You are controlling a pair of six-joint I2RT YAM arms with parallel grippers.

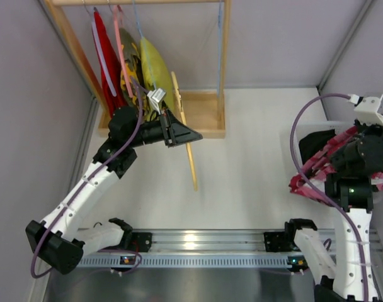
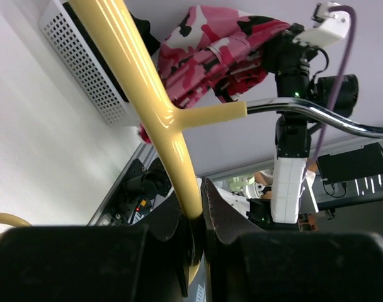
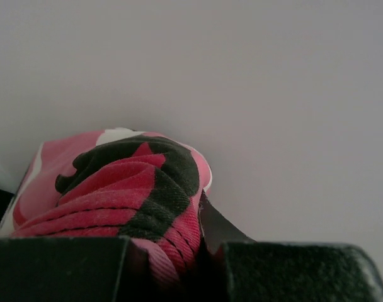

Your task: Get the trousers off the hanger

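White tabletop (image 1: 254,157), grey walls, a light wooden clothes rack (image 1: 224,56) at the far edge.

Top view. Two arms.
- The left gripper (image 1: 185,133) reaches in front of the rack and holds one pale yellow bar-shaped hanger (image 1: 190,165), which slants down over the table with no cloth on it.
- On the rack hang one red garment (image 1: 103,56) and the yellow-green garments (image 1: 155,70); their number cannot be told.
- One pair of pink, white and black camouflage trousers (image 1: 311,173) is held up in the right gripper, well apart from the hanger.
- One black cloth patch (image 1: 312,139) touches the camouflage pair and is probably the plain black pair.

Left wrist view.
- The fingers (image 2: 220,220) are closed tight on the hanger's yellow stem, likely to steady it while cloth is drawn off.
- One chrome hook (image 2: 330,116) projects from the hanger's side stub.
- The camouflage pair hangs from the other arm, beyond the hanger.

Right wrist view.
- The right gripper (image 3: 191,245) is pinched narrow on one fold of camouflage cloth, so the pair is carried clear of the hanger.
- The camouflage pair appears already freed.
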